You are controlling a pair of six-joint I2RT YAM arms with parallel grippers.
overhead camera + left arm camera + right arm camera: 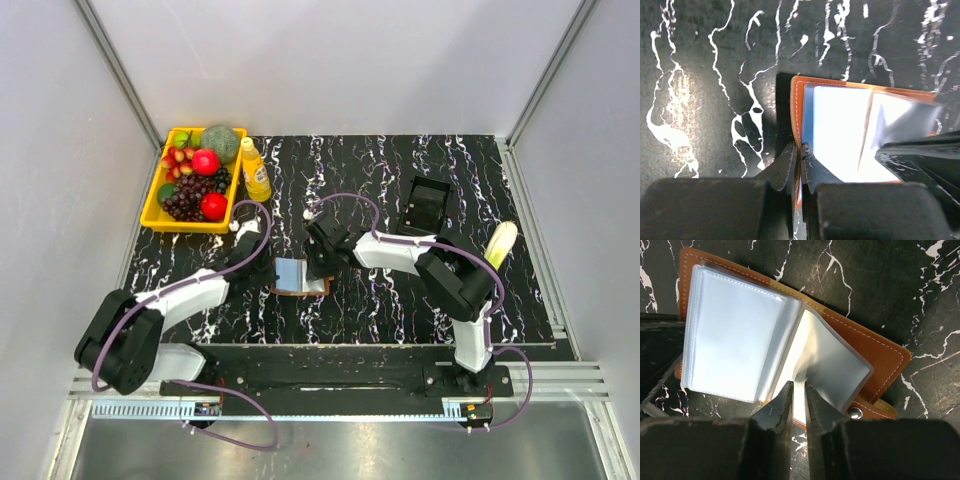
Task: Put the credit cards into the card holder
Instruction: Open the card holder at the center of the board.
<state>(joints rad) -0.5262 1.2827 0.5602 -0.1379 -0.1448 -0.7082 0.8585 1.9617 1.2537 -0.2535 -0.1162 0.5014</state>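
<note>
Grey walls close in a black desk veined with white. At the upper left of the top view sits a yellow tray heaped with fruit, and a juice bottle stands just beside its right edge. A black box lies right of centre toward the back, and a banana rests near the right edge.

The card holder lies open at the centre of the desk, between the two arms, with its pale inner sleeves facing up. The left claw meets it from the left and the right claw from the right.

In the left wrist view, the left claw is closed empty above the stitched brown edge of the card holder, with the leather showing behind its two fingers low in the frame. The dark body of the right claw enters at the lower right, over the sleeves.

In the right wrist view, the card holder spreads across the frame with its stack of clear sleeves on the left and one sleeve page fanned toward the right. The right claw has its fingers drawn nearly together around the lower edge of that page. A metal snap shows at the lower right of the leather.
</note>
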